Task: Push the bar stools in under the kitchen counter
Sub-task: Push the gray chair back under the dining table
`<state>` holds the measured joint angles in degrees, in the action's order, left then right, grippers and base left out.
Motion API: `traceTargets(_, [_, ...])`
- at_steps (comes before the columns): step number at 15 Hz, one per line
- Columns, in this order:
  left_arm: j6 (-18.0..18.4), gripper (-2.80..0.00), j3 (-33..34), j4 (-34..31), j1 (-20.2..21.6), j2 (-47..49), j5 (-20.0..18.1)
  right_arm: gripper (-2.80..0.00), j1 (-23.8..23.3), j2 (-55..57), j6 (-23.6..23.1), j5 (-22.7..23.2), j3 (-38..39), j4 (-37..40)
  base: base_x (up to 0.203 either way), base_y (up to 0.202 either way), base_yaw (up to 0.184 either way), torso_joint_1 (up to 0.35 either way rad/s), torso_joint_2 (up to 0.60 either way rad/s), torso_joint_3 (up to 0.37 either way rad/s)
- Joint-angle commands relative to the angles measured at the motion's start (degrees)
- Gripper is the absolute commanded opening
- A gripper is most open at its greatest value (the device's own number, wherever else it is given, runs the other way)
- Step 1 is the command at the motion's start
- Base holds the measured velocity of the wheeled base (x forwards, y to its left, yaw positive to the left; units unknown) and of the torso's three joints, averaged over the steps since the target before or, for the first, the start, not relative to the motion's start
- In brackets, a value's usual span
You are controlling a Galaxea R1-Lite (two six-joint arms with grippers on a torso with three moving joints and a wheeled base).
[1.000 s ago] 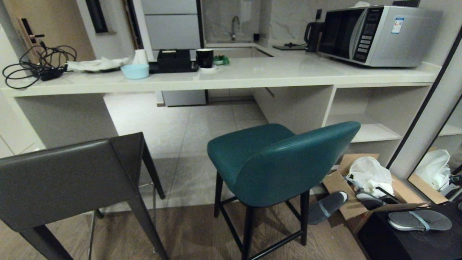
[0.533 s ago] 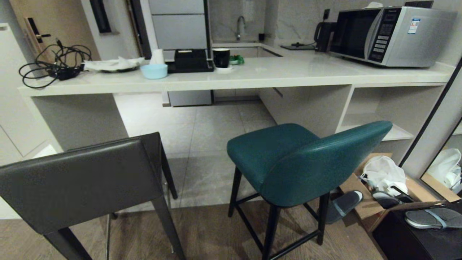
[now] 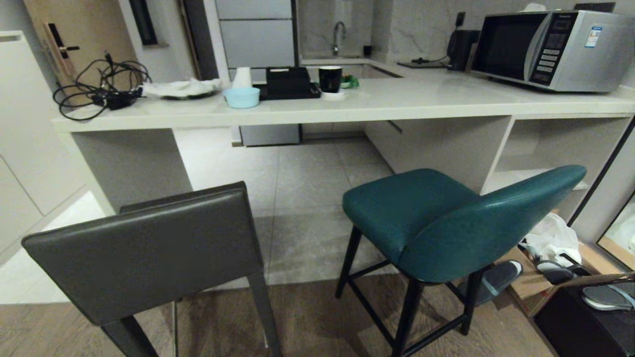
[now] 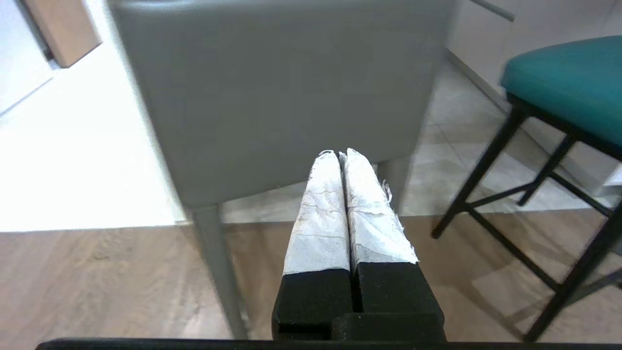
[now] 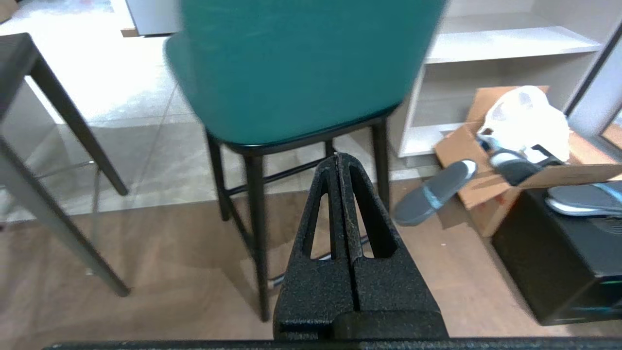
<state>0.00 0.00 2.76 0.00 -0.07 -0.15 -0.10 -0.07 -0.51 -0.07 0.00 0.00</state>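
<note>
Both bar stools stand clear of the kitchen counter (image 3: 347,106), on the boundary between tile and wood floor, neither pushed under. The table's long axis runs left to right across the head view, with open shelves (image 3: 560,148) at its right end.

The dark grey stool (image 3: 149,253) faces the table squarely; its low rectangular back is turned to the robot, long edge roughly parallel to the table's. The teal stool (image 3: 456,218) is rotated: its curved back sits to the right and nearer the robot, its seat pointing diagonally left toward the table.

Neither arm appears in the head view. The left wrist view shows the left gripper (image 4: 342,154) with its white-wrapped fingers pressed together, empty, directly behind the grey stool's back and apart from it. The right wrist view shows the right gripper (image 5: 338,158), black fingers pressed together, empty, behind the teal stool's back at leg height, not touching.

Only the head view shows the tabletop: a microwave (image 3: 550,49), tangled cables (image 3: 99,89), a blue bowl (image 3: 241,97) and a black mug (image 3: 330,79). The right wrist view shows a cardboard box (image 5: 491,146) and slippers (image 5: 432,192) right of that gripper.
</note>
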Motion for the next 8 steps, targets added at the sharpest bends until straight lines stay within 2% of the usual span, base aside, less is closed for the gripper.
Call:
traceTargets(1, [0.00, -2.80, 1.05, 0.06, 0.00, 0.07, -0.02, -2.80, 0.01, 0.07, -0.02, -0.01, -0.09, 0.00, 0.000, 0.196, -0.005, 0.006, 0.00, -0.001])
traceTargets(8, [0.09, -2.80, 1.05, 0.06, 0.00, 0.07, -0.02, -2.80, 0.01, 0.07, -0.02, -0.01, -0.09, 0.00, 0.000, 0.197, -0.001, 0.001, 0.00, 0.002])
